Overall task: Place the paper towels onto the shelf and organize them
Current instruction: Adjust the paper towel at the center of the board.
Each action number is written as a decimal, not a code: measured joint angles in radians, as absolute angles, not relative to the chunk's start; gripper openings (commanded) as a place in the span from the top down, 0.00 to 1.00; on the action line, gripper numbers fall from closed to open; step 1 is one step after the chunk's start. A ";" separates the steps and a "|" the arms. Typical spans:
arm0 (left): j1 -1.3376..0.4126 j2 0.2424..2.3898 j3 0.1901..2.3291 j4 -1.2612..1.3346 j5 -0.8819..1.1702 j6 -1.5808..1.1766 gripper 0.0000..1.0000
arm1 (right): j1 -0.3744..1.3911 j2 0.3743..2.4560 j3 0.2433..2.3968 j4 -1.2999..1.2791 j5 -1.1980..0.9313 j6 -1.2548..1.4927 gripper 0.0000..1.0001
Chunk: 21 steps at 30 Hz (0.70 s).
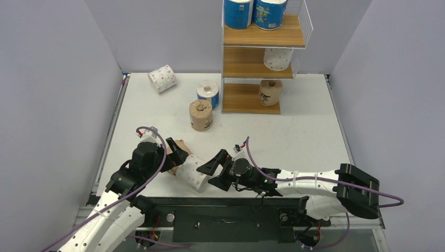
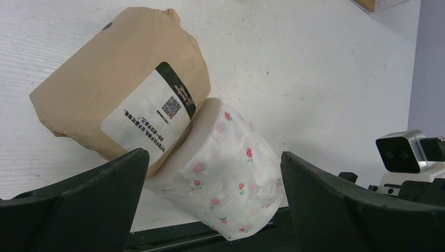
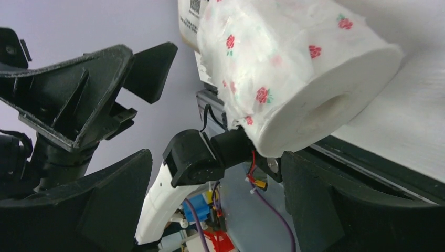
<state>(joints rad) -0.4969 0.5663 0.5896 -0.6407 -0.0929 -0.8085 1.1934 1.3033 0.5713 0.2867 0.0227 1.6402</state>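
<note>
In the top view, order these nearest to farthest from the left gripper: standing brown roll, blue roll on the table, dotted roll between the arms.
1. Dotted roll, at the near edge, beside the left gripper.
2. Standing brown roll, mid-table.
3. Blue roll, behind it, beside the shelf.

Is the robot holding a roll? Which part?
Nothing is held. The left end effector and right end effector stand open beside the flowered white paper towel roll.
</note>
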 measured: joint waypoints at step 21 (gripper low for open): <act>-0.497 0.527 0.588 -0.648 -0.111 -0.812 0.04 | 1.213 1.433 0.599 0.297 0.067 1.723 0.14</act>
